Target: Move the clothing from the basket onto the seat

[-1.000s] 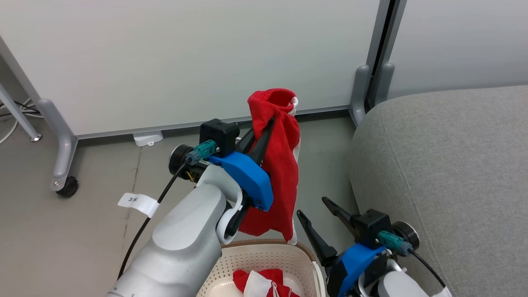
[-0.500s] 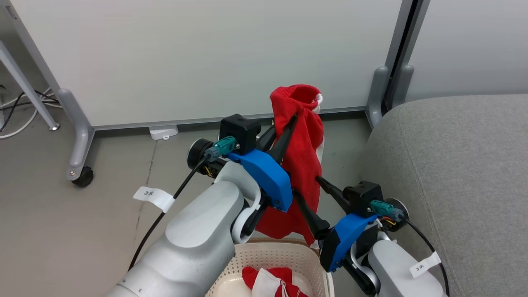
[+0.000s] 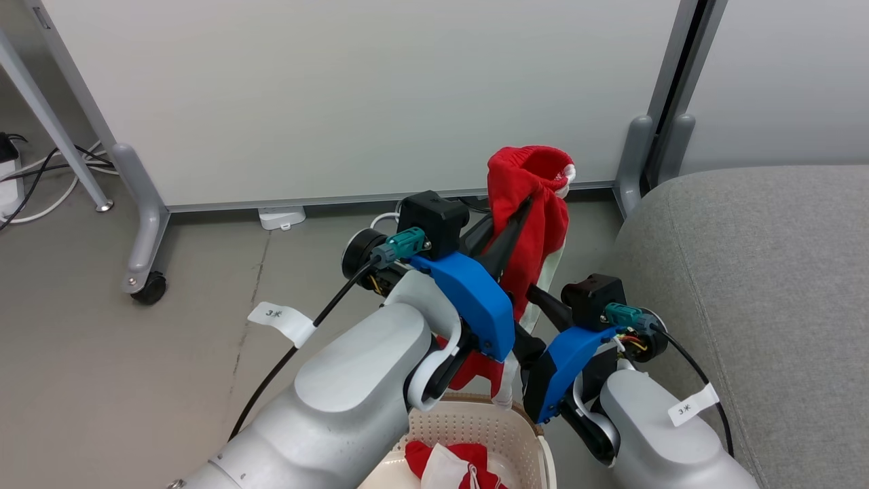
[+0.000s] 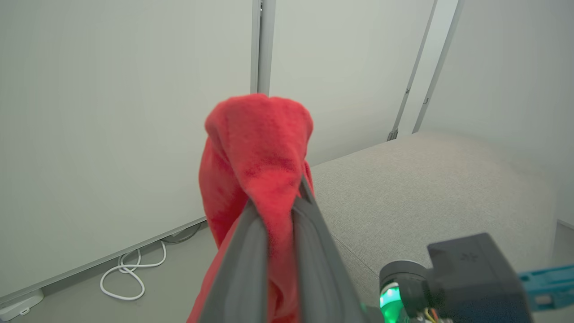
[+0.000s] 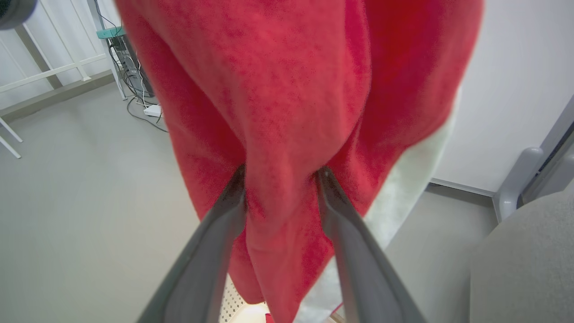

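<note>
I'm facing pale grey-white partition panels [image 3: 339,102] on grey metal legs [image 3: 139,204], one ending in a black caster [image 3: 151,288]. The floor [image 3: 102,380] is dull grey concrete under even light. White cables [image 3: 47,176] trail at the left edge.

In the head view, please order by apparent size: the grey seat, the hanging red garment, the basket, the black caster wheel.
1. seat
2. red garment and basket: their visible parts look alike, and the basket is cut off by the left arm and the frame edge, so unranked.
3. caster wheel
</note>
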